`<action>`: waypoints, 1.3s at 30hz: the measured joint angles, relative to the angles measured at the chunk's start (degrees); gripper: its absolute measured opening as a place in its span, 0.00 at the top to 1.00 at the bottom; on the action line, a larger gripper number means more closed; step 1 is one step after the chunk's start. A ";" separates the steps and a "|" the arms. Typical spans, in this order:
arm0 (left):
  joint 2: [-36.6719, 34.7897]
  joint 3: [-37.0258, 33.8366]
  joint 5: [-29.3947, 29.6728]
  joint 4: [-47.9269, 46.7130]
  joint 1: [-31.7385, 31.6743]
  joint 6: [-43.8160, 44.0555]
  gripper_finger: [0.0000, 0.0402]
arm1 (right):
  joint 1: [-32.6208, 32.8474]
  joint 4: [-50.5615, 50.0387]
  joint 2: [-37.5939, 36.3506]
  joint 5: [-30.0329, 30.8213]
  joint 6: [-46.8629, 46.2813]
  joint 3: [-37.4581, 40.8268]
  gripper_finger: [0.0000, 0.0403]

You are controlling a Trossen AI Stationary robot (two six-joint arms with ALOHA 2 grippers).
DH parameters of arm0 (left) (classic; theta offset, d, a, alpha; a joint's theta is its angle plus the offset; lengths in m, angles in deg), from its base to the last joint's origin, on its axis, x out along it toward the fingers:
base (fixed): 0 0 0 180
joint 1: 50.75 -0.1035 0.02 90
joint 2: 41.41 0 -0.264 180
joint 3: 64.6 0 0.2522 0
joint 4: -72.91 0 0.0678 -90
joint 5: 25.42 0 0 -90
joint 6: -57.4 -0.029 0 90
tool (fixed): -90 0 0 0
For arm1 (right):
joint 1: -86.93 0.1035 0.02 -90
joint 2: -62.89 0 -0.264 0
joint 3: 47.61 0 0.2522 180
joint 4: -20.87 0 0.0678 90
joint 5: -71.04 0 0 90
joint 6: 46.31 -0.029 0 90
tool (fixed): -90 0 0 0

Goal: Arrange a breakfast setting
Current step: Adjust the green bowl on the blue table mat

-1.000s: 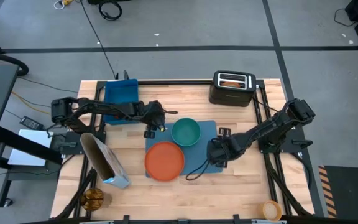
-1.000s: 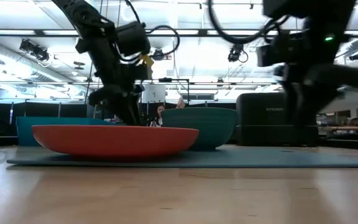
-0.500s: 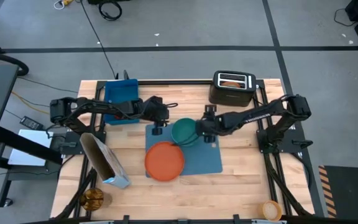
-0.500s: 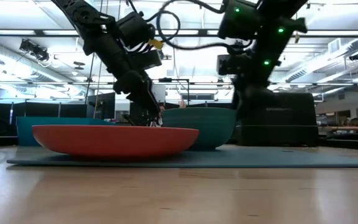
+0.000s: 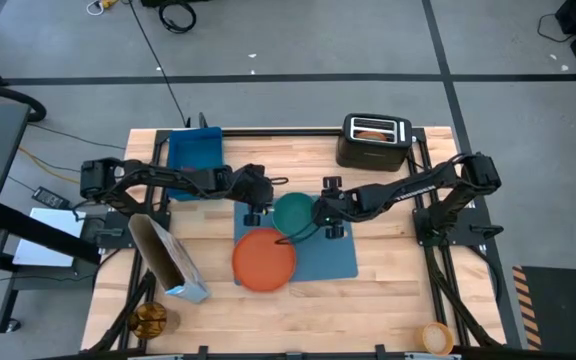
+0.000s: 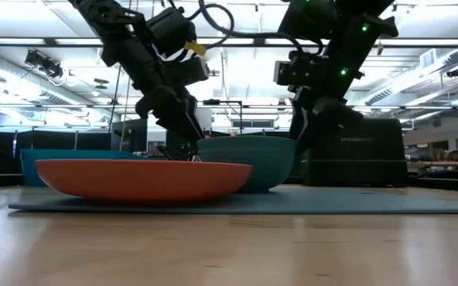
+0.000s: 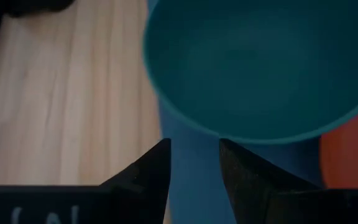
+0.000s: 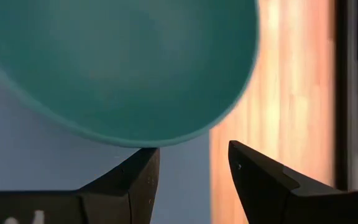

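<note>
The teal bowl (image 5: 293,213) stands on the far part of the flat blue placemat (image 5: 330,258). The round orange plate (image 5: 264,260) lies on the mat's near left part. My left gripper (image 5: 257,211) is open at the bowl's left side, with its fingertips low over the mat (image 7: 191,168). My right gripper (image 5: 318,211) is open at the bowl's right side, and the rim (image 8: 143,143) lies just in front of one fingertip. The cereal bag (image 5: 168,258) lies near the left edge. The apple and spoon are out of view. My left gripper slants steeply down from the table's left, its fingertips (image 7: 224,144) right at the bowl's left rim (image 7: 241,135); I cannot tell whether they touch it. My right gripper slants steeply down from the table's right, one fingertip (image 8: 148,154) against the outside of the bowl's right rim; I cannot tell whether it touches.
A deep blue bin (image 5: 196,160) stands at the far left behind my left arm. A black toaster (image 5: 375,142) with a bread piece (image 5: 373,127) in its slot stands at the far right. Bare wood lies near the front edge and right of the mat.
My right gripper has swung from the mat's near right corner toward the far left, up to the bowl's right side. My left gripper has edged right toward the bowl. The bowl has slid a little toward the table's left.
</note>
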 joint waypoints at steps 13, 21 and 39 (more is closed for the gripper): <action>-0.35 0.11 3.44 -2.56 4.02 1.04 0.64 | 3.02 -1.37 -0.01 -5.01 -3.31 0.00 0.50; -1.82 0.20 3.21 -6.64 4.20 5.05 0.64 | 2.32 -5.16 -0.22 -10.61 -9.53 0.00 0.50; 1.16 0.23 -0.97 0.72 4.95 8.89 0.64 | 1.66 -4.27 -1.64 -18.26 -12.13 -0.07 0.50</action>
